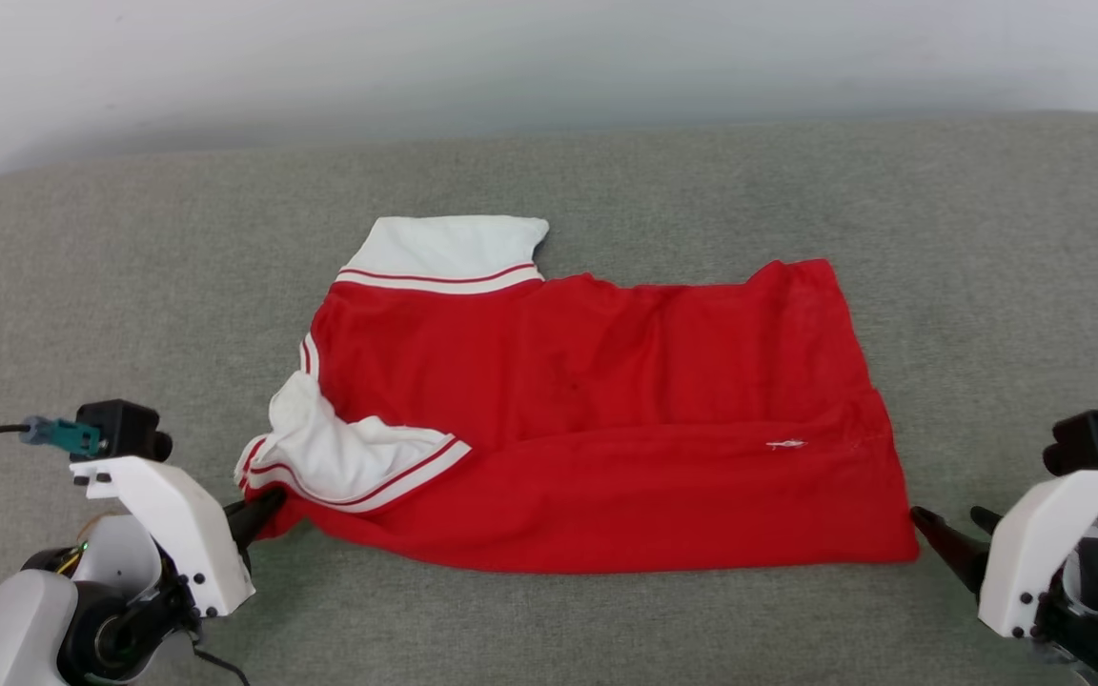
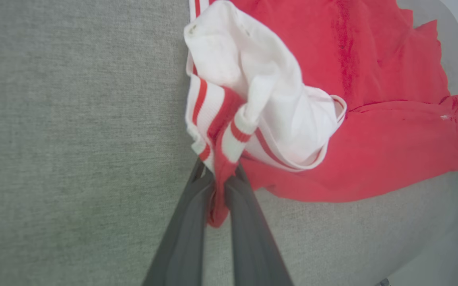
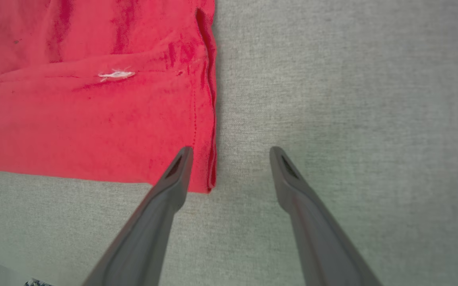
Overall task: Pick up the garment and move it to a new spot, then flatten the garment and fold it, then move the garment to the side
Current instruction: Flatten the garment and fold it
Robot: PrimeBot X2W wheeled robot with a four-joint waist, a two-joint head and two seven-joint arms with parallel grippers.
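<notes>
The garment (image 1: 597, 410), a red shirt with white striped sleeves, lies folded lengthwise on the grey surface. Its near-left corner, by a crumpled white sleeve (image 2: 268, 99), is pinched between the fingers of my left gripper (image 1: 268, 503), which is shut on the red fabric (image 2: 218, 186). My right gripper (image 1: 951, 519) stands open at the garment's near-right corner (image 3: 207, 180); one fingertip (image 3: 183, 155) hovers over the red hem and the other lies over bare grey fabric. Nothing sits between its jaws. The print is hidden.
A grey fabric surface (image 1: 987, 286) stretches wide around the garment, with a pale wall (image 1: 549, 57) behind its far edge. In the left wrist view the surface's rounded edge (image 2: 443, 222) drops off at lower right.
</notes>
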